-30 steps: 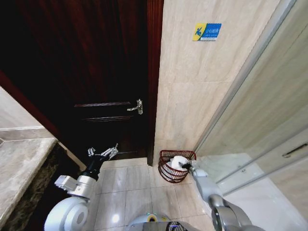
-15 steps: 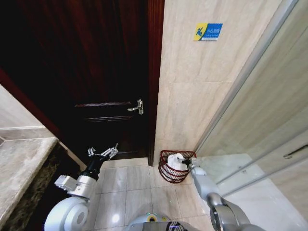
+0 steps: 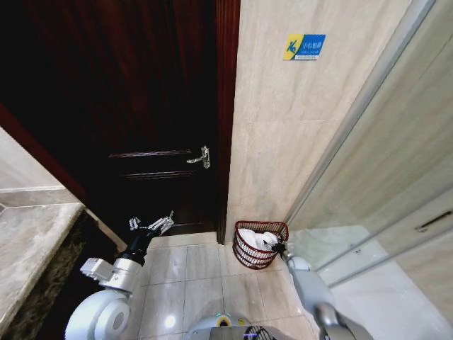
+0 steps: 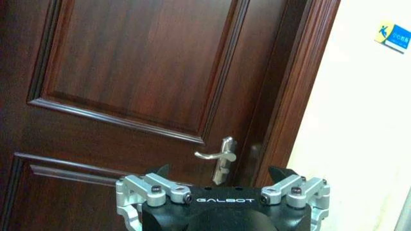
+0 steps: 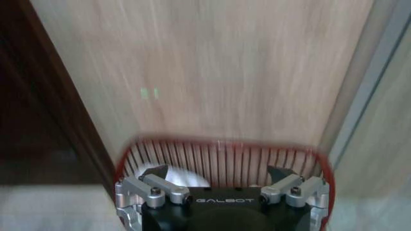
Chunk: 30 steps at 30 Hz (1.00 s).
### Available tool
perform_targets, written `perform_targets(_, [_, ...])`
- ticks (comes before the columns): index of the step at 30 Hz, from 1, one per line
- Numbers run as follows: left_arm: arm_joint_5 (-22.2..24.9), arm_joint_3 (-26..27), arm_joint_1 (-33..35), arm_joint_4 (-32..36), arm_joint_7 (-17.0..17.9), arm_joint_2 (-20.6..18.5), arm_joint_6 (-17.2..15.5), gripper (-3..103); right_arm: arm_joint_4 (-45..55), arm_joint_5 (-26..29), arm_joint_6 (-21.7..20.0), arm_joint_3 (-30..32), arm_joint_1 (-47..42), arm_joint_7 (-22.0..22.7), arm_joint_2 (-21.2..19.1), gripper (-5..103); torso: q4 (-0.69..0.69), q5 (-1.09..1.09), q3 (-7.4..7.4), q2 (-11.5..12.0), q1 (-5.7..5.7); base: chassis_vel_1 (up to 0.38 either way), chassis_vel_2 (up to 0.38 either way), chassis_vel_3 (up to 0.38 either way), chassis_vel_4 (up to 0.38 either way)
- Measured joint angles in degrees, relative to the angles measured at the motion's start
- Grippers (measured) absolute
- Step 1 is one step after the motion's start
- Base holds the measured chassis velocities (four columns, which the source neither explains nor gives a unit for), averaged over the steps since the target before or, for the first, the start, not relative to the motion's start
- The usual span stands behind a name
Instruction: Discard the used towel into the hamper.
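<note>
The hamper, a small round reddish-brown wire basket, stands on the tiled floor against the beige wall by the door frame. The white used towel lies crumpled inside it. My right gripper is at the hamper's near right rim, open and holding nothing. In the right wrist view the open right gripper hovers over the hamper's red rim, with a patch of towel below. My left gripper hangs idle in front of the dark door, and in its own view the left gripper is open.
A dark wooden door with a metal lever handle fills the left. A glass shower partition runs along the right. A stone counter sits at the far left. Pale floor tiles lie before the hamper.
The towel has left my right gripper and dropped into the hamper. The right gripper has drawn back from above the hamper to its near rim. The left arm has not moved.
</note>
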<state>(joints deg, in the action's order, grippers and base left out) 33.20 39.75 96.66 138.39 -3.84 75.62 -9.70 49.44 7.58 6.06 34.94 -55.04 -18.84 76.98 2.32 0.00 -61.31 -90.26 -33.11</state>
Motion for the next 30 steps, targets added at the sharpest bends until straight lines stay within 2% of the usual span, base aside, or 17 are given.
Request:
perform_targets(2, [0.0,0.0,0.0,0.0,0.0,0.0,0.0,100,12.4,3.0,-0.1,0.4,-6.1,1.4,-0.7,100,0.01,0.04,0.0,0.0,0.0,0.0,0.0,0.0,0.0])
perform_targets(3, [0.0,0.0,0.0,0.0,0.0,0.0,0.0,100,19.7,4.4,-0.5,1.1,-9.7,2.1,-1.0,100,0.02,-0.03,0.01,0.0,0.0,0.0,0.0,0.0,0.0])
perform_targets(4, [0.0,0.0,0.0,0.0,0.0,0.0,0.0,100,19.7,4.4,-0.5,1.1,-9.7,2.1,-1.0,100,0.02,-0.03,0.01,0.0,0.0,0.0,0.0,0.0,0.0])
perform_targets(5, [0.0,0.0,0.0,0.0,0.0,0.0,0.0,100,26.7,5.5,-1.0,2.1,-13.5,2.8,-1.1,100,0.03,-0.06,0.01,0.0,0.01,0.0,0.0,0.0,0.0])
perform_targets(7, [0.0,0.0,0.0,0.0,0.0,0.0,0.0,100,39.3,7.8,-2.4,4.6,-20.8,3.8,-0.8,100,0.01,0.04,0.0,0.0,0.0,0.0,0.0,0.0,0.0])
perform_targets(9, [0.0,0.0,0.0,0.0,0.0,0.0,0.0,100,51.1,10.1,-3.4,8.1,-27.4,4.5,0.2,100,0.01,-0.05,0.01,0.0,0.01,0.0,0.0,0.0,0.0])
perform_targets(10, [0.0,0.0,0.0,0.0,0.0,0.0,0.0,100,51.1,10.1,-3.4,8.1,-27.4,4.5,0.2,100,0.01,-0.05,0.01,0.0,0.01,0.0,0.0,0.0,0.0])
perform_targets(14, [0.0,0.0,0.0,0.0,0.0,0.0,0.0,100,69.6,15.2,-4.2,15.2,-38.9,5.0,3.7,100,0.0,0.0,0.01,0.0,0.01,0.0,0.0,0.0,0.0])
perform_targets(15, [0.0,0.0,0.0,0.0,0.0,0.0,0.0,100,69.6,15.2,-4.2,15.2,-38.9,5.0,3.7,100,0.0,0.0,0.01,0.0,0.01,0.0,0.0,0.0,0.0])
perform_targets(19, [0.0,0.0,0.0,0.0,0.0,0.0,0.0,100,84.2,19.4,-3.1,20.8,-48.4,5.1,6.7,100,-0.01,-0.02,0.01,0.0,0.01,0.0,0.0,0.0,0.0])
perform_targets(22, [0.0,0.0,0.0,0.0,0.0,0.0,0.0,100,88.4,20.7,-3.0,22.0,-50.1,5.1,6.9,100,-0.01,-0.02,0.01,0.0,0.02,0.0,0.0,0.0,0.0])
perform_targets(24, [0.0,0.0,0.0,0.0,0.0,0.0,0.0,100,93.0,22.1,-4.3,23.1,-50.4,5.2,6.7,100,0.02,0.0,0.01,0.0,0.01,0.0,0.0,0.0,0.0])
perform_targets(30, [0.0,0.0,0.0,0.0,0.0,0.0,0.0,100,94.2,21.5,-3.9,24.6,-49.5,5.9,7.4,100,0.02,0.0,0.0,0.0,-0.01,0.0,0.0,0.0,0.0])
